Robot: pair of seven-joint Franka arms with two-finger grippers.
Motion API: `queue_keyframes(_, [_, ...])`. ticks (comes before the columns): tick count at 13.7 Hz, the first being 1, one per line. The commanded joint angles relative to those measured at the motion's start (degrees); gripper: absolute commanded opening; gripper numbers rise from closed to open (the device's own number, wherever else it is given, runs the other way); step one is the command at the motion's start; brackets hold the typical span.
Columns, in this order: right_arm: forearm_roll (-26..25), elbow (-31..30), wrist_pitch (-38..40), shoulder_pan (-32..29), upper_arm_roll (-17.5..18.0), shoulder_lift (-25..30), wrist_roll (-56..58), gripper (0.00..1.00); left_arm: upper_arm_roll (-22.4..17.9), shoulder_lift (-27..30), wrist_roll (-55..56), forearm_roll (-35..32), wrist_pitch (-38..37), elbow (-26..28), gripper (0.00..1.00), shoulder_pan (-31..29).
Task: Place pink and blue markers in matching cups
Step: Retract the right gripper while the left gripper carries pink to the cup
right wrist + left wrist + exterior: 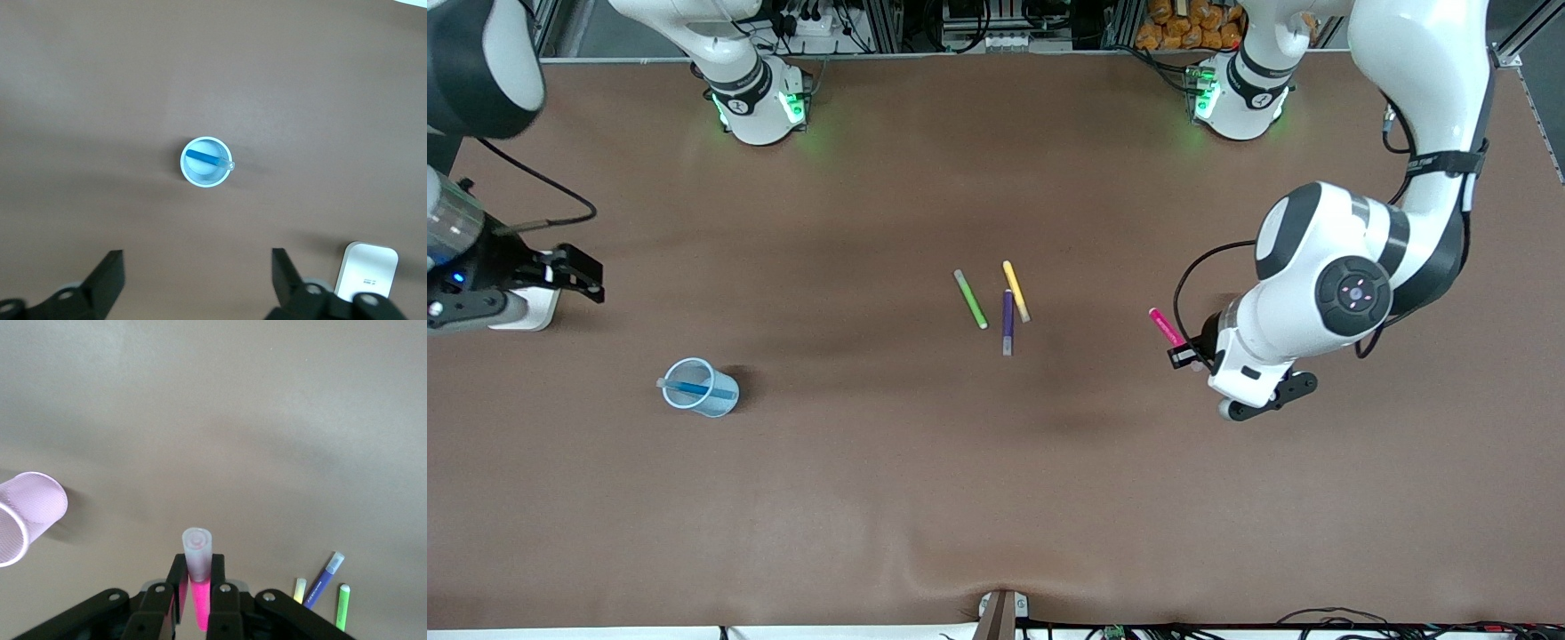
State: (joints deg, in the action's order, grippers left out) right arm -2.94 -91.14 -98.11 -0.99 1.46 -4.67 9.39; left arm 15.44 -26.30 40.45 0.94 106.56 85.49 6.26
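Lower left of the front view, the blue cup (701, 388) stands with the blue marker (697, 388) lying slanted inside, its pale end over the rim. At centre frame, green marker (970, 300), yellow marker (1016, 291) and purple marker (1008, 322) lie clustered on the table (996, 498). Right of centre, the left gripper (1184, 354) is clamped on the pink marker (1166, 327), pale cap up in its wrist view. The pink cup (27, 515) shows at that view's left edge, seemingly tipped, though I can't be sure. At the left edge, the right gripper (578, 276) hangs spread wide, empty.
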Motion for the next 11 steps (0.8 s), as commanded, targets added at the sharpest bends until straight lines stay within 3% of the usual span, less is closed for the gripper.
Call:
queue_keyframes(1, [1.80, -0.53, 1.07, -2.43, 0.30, 2.21, -0.95, 1.00, 0.55, 4.84, -1.25, -0.94, -0.47, 4.85, 0.00, -2.39])
queue_keyframes(7, [1.97, 5.27, 9.33, -2.53, -1.54, 2.30, -0.86, 1.00, 0.29, 8.28, -2.13, -2.51, -0.47, 6.44, 0.00, -2.83])
queue_keyframes(11, [1.18, 7.73, 9.69, -2.53, -1.37, 2.21, -0.17, 1.00, 0.55, 11.35, -2.22, -13.31, -0.47, 10.83, 0.00, -2.92])
